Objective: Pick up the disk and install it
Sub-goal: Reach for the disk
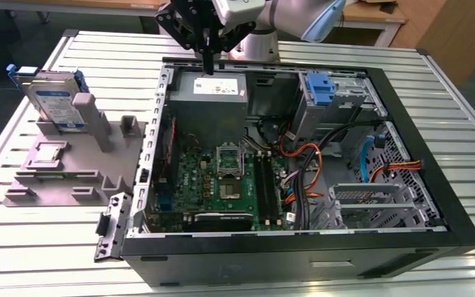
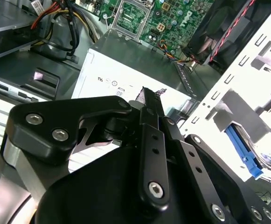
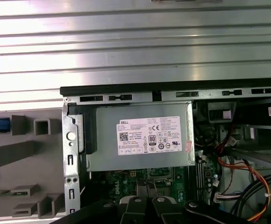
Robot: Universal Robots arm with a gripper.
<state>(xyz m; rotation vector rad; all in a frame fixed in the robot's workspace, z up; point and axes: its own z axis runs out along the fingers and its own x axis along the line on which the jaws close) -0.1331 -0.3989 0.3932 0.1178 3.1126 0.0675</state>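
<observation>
One step is in hand, I judge: the pick, not yet begun; my gripper (image 1: pixel 208 69) hangs closed on nothing above the power-supply box (image 1: pixel 213 102); the disk (image 1: pixel 54 99) stands upright in the grey stand (image 1: pixel 56 170) (outside the case (image 1: pixel 303 247)), well apart toward the exterior view's left; grasping it calls for parted jaws.

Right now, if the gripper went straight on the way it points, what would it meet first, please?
Probably the grey metal power-supply box with a white label, which lies right below the black gripper, fingers closed, inside the open computer case; the gap is unclear.
</observation>
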